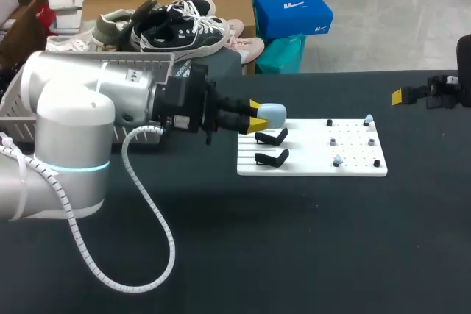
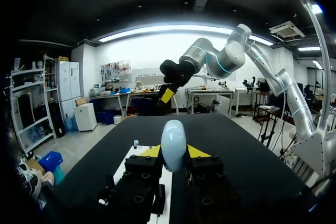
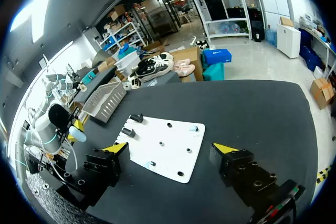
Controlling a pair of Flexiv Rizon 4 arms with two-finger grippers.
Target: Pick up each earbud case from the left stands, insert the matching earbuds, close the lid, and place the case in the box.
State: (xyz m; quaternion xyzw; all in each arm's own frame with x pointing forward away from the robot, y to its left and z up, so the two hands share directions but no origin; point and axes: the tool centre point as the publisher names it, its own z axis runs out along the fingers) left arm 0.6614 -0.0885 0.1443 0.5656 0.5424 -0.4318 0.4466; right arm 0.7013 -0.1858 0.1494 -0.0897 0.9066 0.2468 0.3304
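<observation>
We have the left gripper [image 1: 255, 114] pinching the pale-blue earbud case [image 1: 273, 114] over the white board [image 1: 309, 163], stand end; lid state unreadable. Our right gripper [image 3: 172, 148] is spread wide, mostly cut off in head view.

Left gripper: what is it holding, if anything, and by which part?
The left gripper is shut on the case, with its fingertips on the case's two sides and the rounded end sticking out past them. The right gripper is open and empty.
</observation>
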